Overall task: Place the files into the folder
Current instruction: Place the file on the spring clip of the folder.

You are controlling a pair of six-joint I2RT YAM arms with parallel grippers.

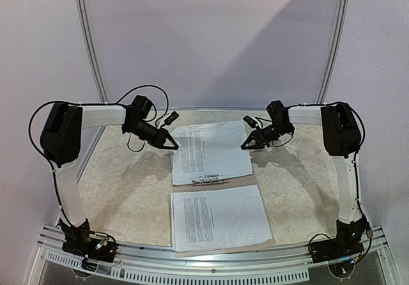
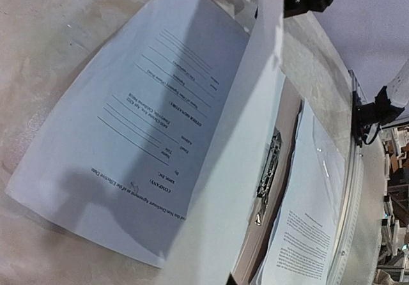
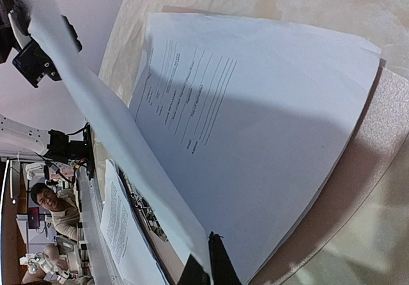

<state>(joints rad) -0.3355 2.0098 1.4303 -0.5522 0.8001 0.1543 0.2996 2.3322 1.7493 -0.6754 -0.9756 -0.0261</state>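
My left tool (image 1: 176,146) and right tool (image 1: 243,147) both clenched on far sheet (image 1: 214,154) edges | thin, floppy, light | pinch near corners

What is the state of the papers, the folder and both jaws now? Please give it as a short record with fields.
folder: open flat on the table, clip at its middle fold
near half: near sheet, printed, lying flat
far half: lower sheet lying flat, lifted sheet raised above it
left jaws: shut on the left edge of the lifted sheet
right jaws: shut on its right edge
task: lifted sheet not yet laid down
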